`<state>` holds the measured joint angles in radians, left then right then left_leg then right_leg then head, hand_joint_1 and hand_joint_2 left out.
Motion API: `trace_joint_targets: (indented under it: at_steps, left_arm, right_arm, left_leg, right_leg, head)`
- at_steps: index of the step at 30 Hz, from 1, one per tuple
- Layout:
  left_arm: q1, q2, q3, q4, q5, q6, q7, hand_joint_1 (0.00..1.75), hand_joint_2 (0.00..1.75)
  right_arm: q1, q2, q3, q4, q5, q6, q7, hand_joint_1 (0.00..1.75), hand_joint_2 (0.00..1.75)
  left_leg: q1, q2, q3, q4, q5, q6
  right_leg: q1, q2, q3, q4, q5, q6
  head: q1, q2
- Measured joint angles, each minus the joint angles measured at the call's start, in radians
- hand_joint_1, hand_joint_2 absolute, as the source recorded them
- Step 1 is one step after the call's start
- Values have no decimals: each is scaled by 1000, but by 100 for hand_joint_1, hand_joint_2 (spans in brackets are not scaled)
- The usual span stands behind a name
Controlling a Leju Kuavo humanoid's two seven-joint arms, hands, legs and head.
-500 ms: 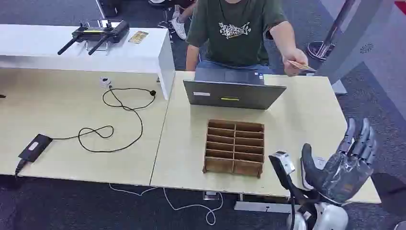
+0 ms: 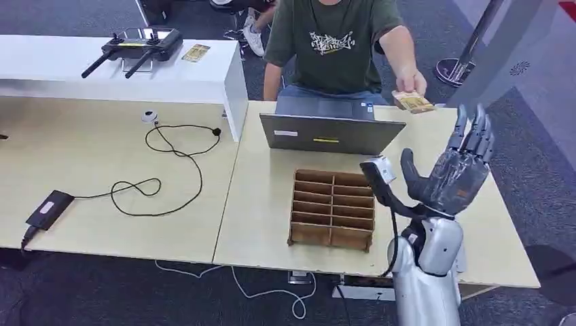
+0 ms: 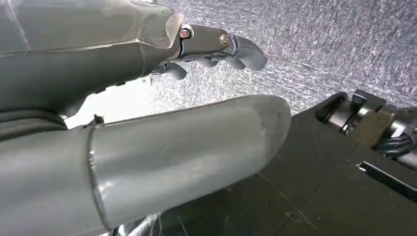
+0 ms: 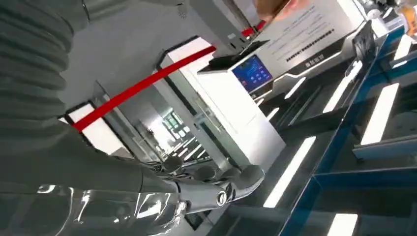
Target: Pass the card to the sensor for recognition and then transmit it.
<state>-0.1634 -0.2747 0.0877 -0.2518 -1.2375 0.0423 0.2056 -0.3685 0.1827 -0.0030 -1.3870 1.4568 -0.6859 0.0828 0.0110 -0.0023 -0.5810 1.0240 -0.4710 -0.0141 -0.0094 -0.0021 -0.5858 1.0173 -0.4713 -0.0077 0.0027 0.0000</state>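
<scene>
Pale wooden tabletops point(image 2: 435, 146) over dark carpet form the setting, and the card point(image 2: 412, 102) is found at the far right edge of the nearer table, held out in a person's hand point(image 2: 410, 83) just beyond the laptop point(image 2: 331, 129). It is seen as a thin, flat, tan rectangle with printed faces, its long axis running roughly across the table, tilted slightly toward the robot. From the right hand point(image 2: 456, 170) the card lies forward and a little to the left, near but apart, with nothing between them. That hand is raised upright on its silver forearm, palm turned inward, dark fingers point(image 2: 475, 132) extended and spread, thumb standing off; nothing is grasped. It is judged the nearer hand by far, so the coming move would call for a short reach forward and a closing of thumb and fingers across the card's short axis. The left hand point(image 3: 147, 113) is seen hanging over speckled carpet, its fingers extended open; nothing appears to be held. Between the laptop and the robot a brown slotted wooden rack point(image 2: 333, 209) lies flat. No sensor can be identified with confidence.
</scene>
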Motion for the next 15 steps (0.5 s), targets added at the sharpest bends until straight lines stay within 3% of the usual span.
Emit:
trace_joint_targets:
  at_steps: [9,15]
  left_arm:
    - [-1,0,-3,0,-6,-4,2,0,0]
    - [-4,0,-19,0,-11,-14,3,0,0]
  right_arm:
    - [-73,-16,15,109,-1,4,12,0,175]
    - [-194,-30,29,256,73,19,53,0,175]
  left_leg:
    - [0,0,0,0,0,0]
    - [0,0,0,0,1,0]
  right_leg:
    - [0,0,0,0,0,0]
    - [0,1,0,0,1,0]
  head:
    - [-1,0]
    - [-1,0]
